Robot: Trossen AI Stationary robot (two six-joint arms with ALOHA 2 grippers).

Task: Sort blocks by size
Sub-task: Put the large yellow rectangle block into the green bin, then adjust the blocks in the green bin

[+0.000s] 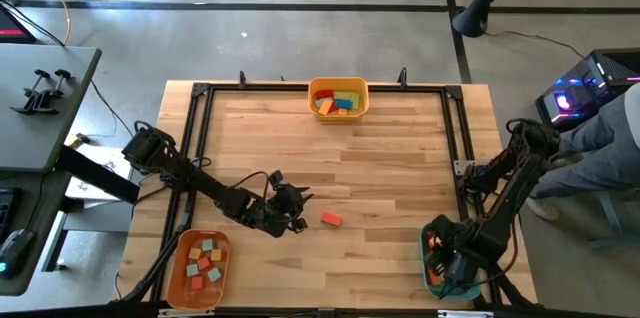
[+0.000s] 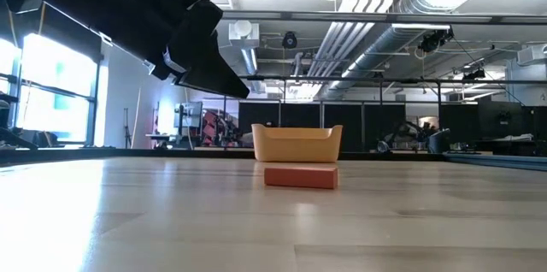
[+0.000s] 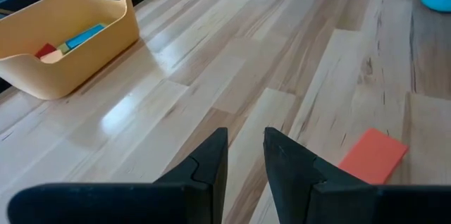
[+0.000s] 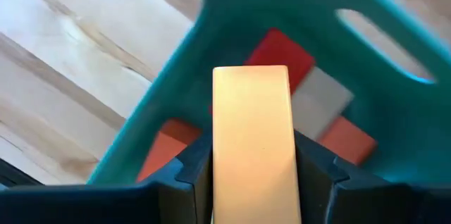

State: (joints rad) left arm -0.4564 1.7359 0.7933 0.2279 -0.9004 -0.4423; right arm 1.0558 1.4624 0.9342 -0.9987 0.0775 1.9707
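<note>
Presently, at the table's near left corner, an orange bin [image 1: 199,268] holds a scatter of small cubes [image 1: 205,261] in several colours. It sits behind and to the left of the left gripper [image 1: 296,210], apart from it.

That gripper hangs low over the wooden table [image 1: 380,158] near its middle. Its fingers [image 3: 211,160] stand nearly together with only a narrow gap, and nothing is between them. An orange block [image 1: 332,219] lies flat on the wood just to the right of the fingertips, not touching them.

Well ahead of the left gripper, against the far edge, a yellow bin [image 1: 339,99] holds red, blue, green and orange blocks [image 1: 337,102].

At the near right corner, the right gripper [image 1: 447,268] hovers directly above a teal bin [image 1: 428,254]. Its fingers are clamped on a pale yellow bar [image 4: 251,146], held lengthwise between them. Directly below the bar, inside the teal bin, lie a red block [image 4: 282,55], a grey one [image 4: 320,104] and orange ones [image 4: 349,139].

Beyond the table's right edge, a person's legs [image 1: 610,148] are in view.
</note>
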